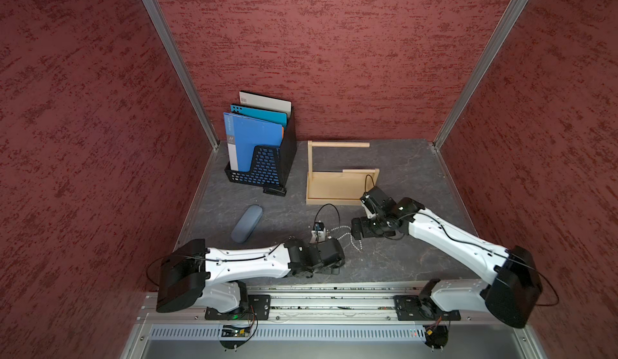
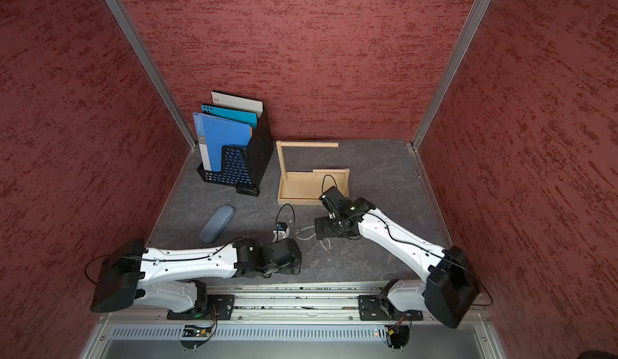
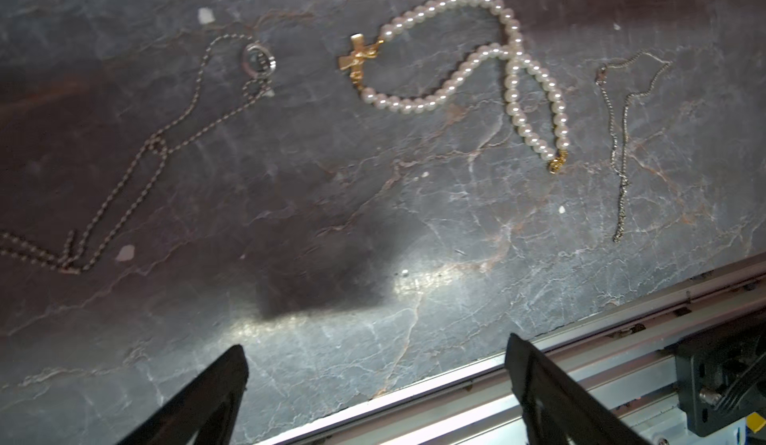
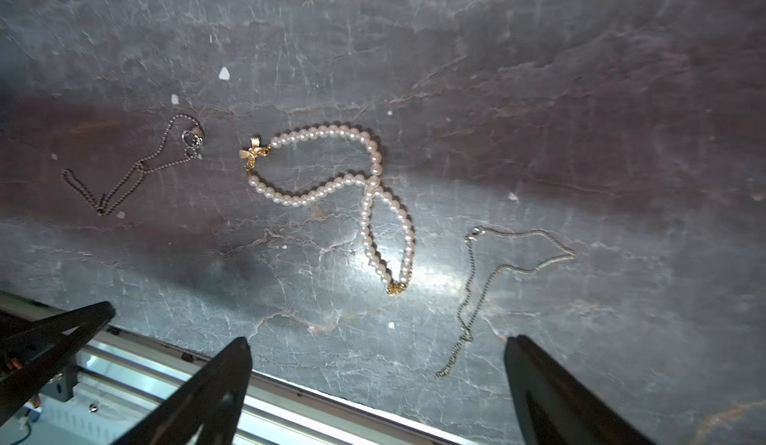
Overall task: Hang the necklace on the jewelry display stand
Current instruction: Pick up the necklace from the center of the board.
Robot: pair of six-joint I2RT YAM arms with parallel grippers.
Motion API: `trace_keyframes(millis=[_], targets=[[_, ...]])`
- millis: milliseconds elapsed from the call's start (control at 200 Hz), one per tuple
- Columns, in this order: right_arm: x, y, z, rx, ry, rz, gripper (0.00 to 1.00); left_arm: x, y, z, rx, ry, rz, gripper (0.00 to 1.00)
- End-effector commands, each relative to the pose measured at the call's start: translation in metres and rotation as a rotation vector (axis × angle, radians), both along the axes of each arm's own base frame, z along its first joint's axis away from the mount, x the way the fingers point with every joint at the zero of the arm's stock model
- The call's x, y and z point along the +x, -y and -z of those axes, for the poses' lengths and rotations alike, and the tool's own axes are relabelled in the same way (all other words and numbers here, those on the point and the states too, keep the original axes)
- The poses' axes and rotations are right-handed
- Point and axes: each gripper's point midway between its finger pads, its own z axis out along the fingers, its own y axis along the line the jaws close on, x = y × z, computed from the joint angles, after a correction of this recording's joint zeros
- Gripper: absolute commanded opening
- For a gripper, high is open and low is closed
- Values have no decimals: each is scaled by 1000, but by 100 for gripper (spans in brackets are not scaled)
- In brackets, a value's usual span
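left hand spread, empty | right hand spread, empty | pearl necklace flat on table, untouched

A black mesh file rack stands upright toward the back left of the dark, marble-veined table, close to the corner aluminium post. It holds three upright items, one behind the other: a blue folder in front, a teal folder behind it, and a white board with a barcode at the back. A small black object lies touching the rack's near corner; what it is cannot be told. A grey-blue oval case lies flat and slanted, apart from the rack and nearer the front. Red textured walls enclose the table on three sides. Small white flecks dot the surface.
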Motion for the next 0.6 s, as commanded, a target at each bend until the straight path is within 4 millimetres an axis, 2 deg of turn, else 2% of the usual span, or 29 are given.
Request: trace_keyframes(millis=[0, 55, 140, 210, 311, 596], targets=[[14, -11, 8, -22, 22, 33, 85, -5, -7, -1, -68, -37, -69, 99], [17, -13, 21, -52, -3, 29, 71, -6, -14, 1, -70, -39, -82, 99], [22, -18, 31, -70, -16, 19, 41, -9, -21, 4, -64, -43, -89, 99], [27, -23, 37, -81, -27, 14, 26, -9, -24, 7, -56, -43, -91, 99], [30, -30, 50, -88, -56, 5, 27, -9, -26, 11, -40, -44, -93, 99], [46, -38, 82, -152, -86, -1, 29, -10, -7, 18, -19, -62, -11, 100]])
